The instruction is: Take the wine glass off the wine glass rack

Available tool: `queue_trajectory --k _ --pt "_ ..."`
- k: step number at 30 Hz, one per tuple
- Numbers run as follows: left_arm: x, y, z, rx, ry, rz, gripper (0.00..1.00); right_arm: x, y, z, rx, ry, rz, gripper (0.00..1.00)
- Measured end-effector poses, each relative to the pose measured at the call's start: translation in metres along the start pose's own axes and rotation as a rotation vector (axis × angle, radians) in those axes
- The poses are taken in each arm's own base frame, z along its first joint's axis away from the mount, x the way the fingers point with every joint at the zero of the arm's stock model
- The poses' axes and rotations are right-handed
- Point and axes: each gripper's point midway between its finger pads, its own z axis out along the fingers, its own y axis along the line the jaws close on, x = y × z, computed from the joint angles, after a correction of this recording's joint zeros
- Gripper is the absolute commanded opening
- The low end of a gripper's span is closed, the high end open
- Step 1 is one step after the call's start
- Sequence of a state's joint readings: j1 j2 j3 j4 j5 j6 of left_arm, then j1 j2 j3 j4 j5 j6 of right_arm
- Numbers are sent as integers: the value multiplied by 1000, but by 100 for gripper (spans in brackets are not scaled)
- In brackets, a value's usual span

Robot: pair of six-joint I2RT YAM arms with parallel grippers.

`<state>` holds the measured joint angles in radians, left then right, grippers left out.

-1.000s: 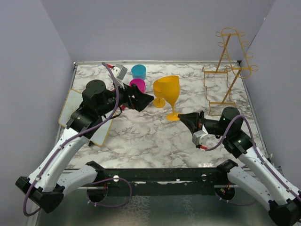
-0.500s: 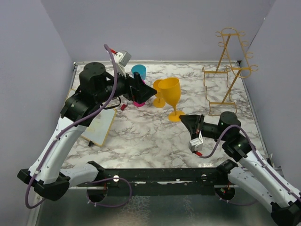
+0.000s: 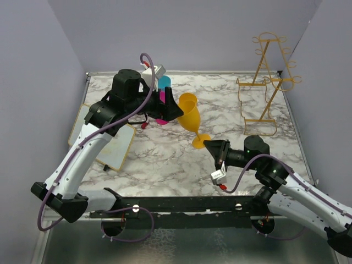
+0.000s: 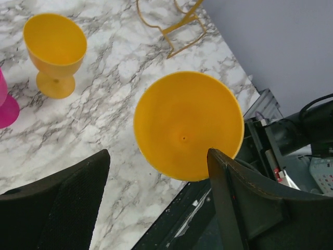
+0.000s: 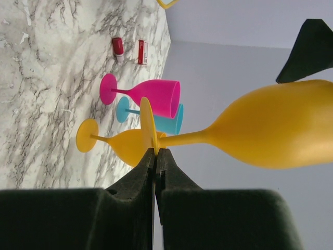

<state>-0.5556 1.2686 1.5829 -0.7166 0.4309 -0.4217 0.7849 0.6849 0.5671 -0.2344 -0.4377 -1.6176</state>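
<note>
Wine glass: yellow, tilted, in air over middle of marble table, well apart from wine glass rack. Gold wire rack stands upright at table's far right. White tray at left edge. Right gripper pinched tight on rim of glass foot. Left gripper spread wide, bowl between fingers, contact unclear. Pink glass, teal glass and smaller yellow goblet near far side.
</note>
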Motion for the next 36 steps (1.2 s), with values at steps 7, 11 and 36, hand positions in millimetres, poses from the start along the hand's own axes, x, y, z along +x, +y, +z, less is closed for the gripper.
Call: queue_trajectory --k 7,11,36 --pt "20 21 3 -74 46 -7 70 -6 5 4 -23 9 -44 1" --pt "24 22 4 -70 64 2 64 -11 14 9 -52 15 -75 1" --pt "65 36 2 -20 165 -24 50 -18 31 16 -88 62 -158 1"
